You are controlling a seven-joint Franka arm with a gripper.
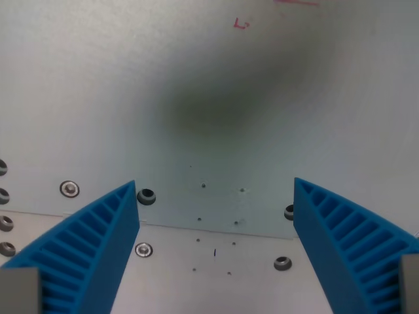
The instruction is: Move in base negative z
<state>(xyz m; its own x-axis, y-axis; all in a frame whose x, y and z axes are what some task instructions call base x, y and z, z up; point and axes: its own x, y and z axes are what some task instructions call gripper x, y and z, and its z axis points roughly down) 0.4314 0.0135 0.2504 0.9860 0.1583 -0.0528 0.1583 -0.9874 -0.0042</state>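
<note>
One hand (216, 196) in the wrist view, w/ 2 blue ribbed fingers: one (91, 252) at lower left, the other (350, 245) at lower right. Fingers spread wide, released, nothing btwn them. Each finger's long axis runs from the bottom corner up and inward, tips pointing toward the middle of the view; ribs cross each finger in a ladder pattern.

Below them lies a pale grey metal surface (216, 85). A plate seam (209, 229) crosses it roughly horizontally, just under the fingertips, splitting an upper panel from a lower one. Bolts: approx 9 visible. 4 sit along the wrist view's left edge (5, 224), partly cut off; 1 washer bolt (69, 189) near the left fingertip; 1 dark bolt (146, 196) touching-close to that tip; 1 (143, 249) below the seam; 2 by the right finger (282, 263). Several tiny dots speckle the middle.

A soft dark shadow (229, 104) blurs over the upper panel. A small red mark (241, 24) sits near the top edge. The stretch btwn the fingers is bare plate, w/ open room upward.
</note>
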